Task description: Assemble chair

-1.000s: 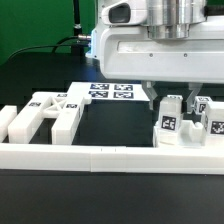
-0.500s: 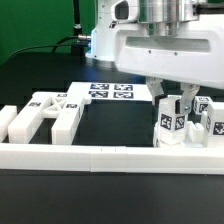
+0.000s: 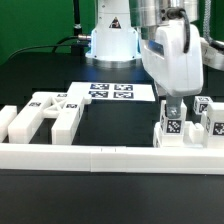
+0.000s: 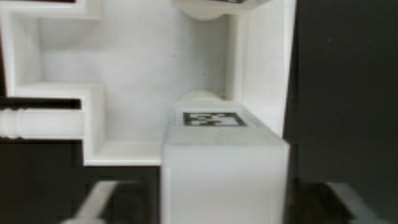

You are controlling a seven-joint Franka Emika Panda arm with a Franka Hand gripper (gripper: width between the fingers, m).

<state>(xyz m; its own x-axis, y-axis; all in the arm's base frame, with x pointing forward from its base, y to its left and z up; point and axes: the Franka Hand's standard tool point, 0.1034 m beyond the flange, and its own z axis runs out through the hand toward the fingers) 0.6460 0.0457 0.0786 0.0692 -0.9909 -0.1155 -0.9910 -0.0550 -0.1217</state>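
Observation:
The chair is in loose white tagged parts. An upright block (image 3: 170, 127) stands in a cluster at the exterior view's right, just behind the front rail. My gripper (image 3: 172, 106) hangs over it from above. In the wrist view the same block (image 4: 228, 165), with a tag on its side, sits between my gripper's (image 4: 217, 206) two fingers. A dark gap shows on each side of the block, but the gripper is closed on it. More chair pieces (image 3: 46, 113) lie at the exterior view's left.
A long low white border rail (image 3: 100, 156) runs along the front. The marker board (image 3: 110, 92) lies flat at the middle back. Another tagged block (image 3: 214, 124) stands at the far right. Past the gripped block, the wrist view shows white parts (image 4: 125, 80).
The jaws have closed on the block. The hand has turned about its wrist and now shows its narrow side in the exterior view.

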